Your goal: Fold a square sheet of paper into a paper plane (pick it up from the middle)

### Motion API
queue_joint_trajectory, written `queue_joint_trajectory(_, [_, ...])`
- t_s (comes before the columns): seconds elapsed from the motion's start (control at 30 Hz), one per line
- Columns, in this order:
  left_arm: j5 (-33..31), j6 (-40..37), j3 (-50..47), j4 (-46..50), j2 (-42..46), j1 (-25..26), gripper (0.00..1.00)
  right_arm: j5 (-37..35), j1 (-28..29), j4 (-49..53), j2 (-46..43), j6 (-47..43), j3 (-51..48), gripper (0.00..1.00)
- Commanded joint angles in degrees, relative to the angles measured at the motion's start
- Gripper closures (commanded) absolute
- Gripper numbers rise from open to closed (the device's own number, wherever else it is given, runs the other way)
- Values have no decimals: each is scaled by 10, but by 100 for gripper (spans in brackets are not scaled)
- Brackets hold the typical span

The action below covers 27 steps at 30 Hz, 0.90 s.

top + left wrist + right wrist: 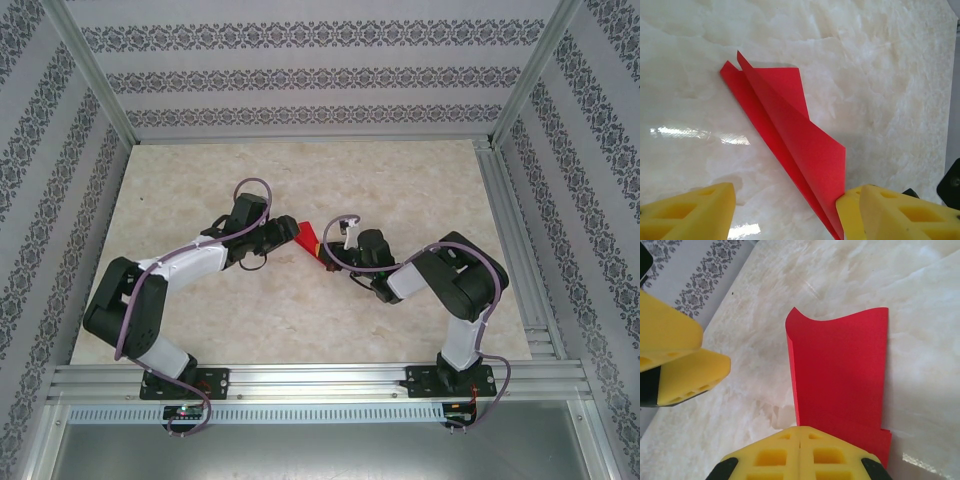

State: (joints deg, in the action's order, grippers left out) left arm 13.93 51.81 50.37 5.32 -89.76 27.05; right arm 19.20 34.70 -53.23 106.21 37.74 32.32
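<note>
The red sheet of paper (309,240) is held up over the table's middle between both grippers, folded into a narrow pointed shape with layered flaps (790,130). My left gripper (285,238) is open (786,197). Its right fingertip (850,205) is clear of the paper, and its left fingertip stands clear over bare table. My right gripper (328,262) is shut (800,432), with its joined tips on the near end of the paper (840,375). The paper is pinched between them. The left gripper's yellow fingers (685,370) show to the paper's left in the right wrist view.
The marble-patterned tabletop (400,190) is bounded by patterned walls at the back and sides, and an aluminium rail (320,378) at the near edge carries both arm bases. Bare table stretches behind the paper and to either side.
</note>
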Motion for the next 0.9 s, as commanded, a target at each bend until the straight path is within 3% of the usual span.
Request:
queue_joint_trajectory(0.0, [24,-26,6,-35,-24,10,37,18,-9,-19,-3,55,1,100])
queue_joint_trajectory(0.37, [70,-48,60,-53,-95,29,56,10,-26,25,3,98,1,100])
queue_joint_trajectory(0.87, [107,-61,96,-73,-151,38,63,41,-41,15,35,156,2,100])
